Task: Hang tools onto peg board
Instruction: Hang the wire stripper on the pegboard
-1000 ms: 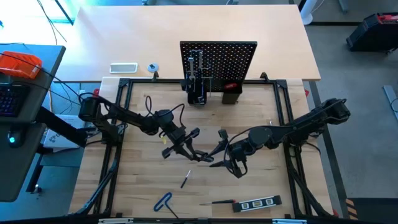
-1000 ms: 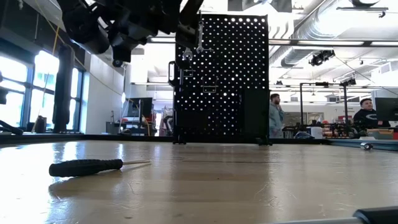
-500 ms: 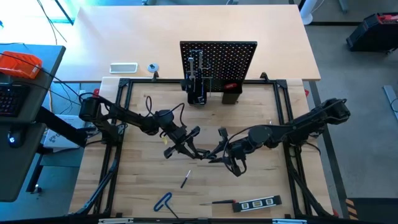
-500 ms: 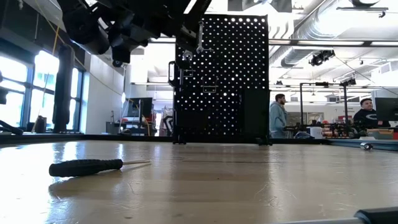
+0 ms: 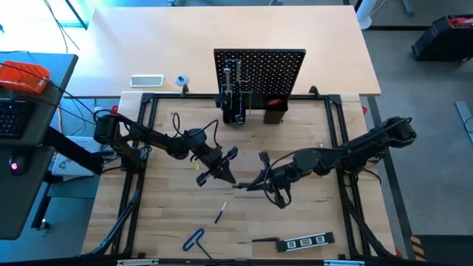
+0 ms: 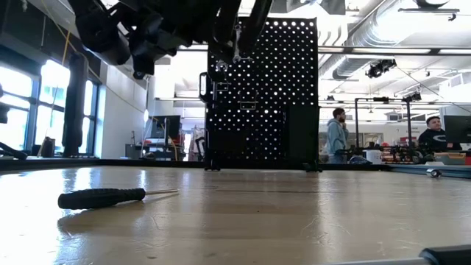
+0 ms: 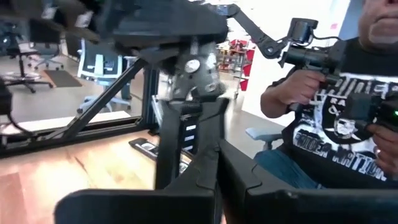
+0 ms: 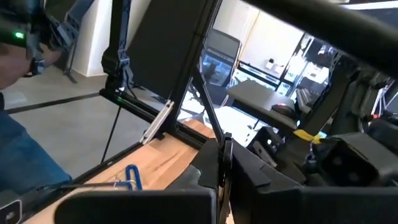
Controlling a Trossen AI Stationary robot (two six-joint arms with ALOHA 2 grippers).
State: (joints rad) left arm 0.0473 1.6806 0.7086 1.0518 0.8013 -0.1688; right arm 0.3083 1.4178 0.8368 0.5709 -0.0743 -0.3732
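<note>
Over the middle of the table my left gripper [image 5: 230, 179] and my right gripper [image 5: 247, 185] point level at each other, tips almost meeting, both shut. A thin silver tool [image 5: 237, 186] shows as a light sliver between the tips; what kind it is, I cannot tell. The peg board [image 5: 259, 74] stands upright at the table's far edge with tools [image 5: 233, 80] hanging on its left part. A small screwdriver [image 5: 220, 213], a blue-handled hex key [image 5: 194, 238], another screwdriver [image 5: 259, 240] and the black level [image 5: 307, 241] lie near the front edge. My right gripper [image 8: 222, 167] is shut with a thin light sliver of the tool [image 8: 227, 140] standing out at its fingertips. It comes level from the table's right, and the tool is clear of the table. My left gripper [image 7: 219, 180] meets the same spot from the left; whether it touches the tool, I cannot tell.
Black holder boxes [image 5: 275, 112] stand at the peg board's base. A white tray [image 5: 146, 80] lies beyond the frame at the far left. A black frame [image 5: 140, 148] rims the table. A seated person [image 7: 336, 118] with hand controllers shows past the table's edge.
My right gripper has shut from partly open, and my left gripper's fingers have drawn together too. Both arms have stayed where they were, tips meeting over the table's middle. The tools on the table lie as before.
</note>
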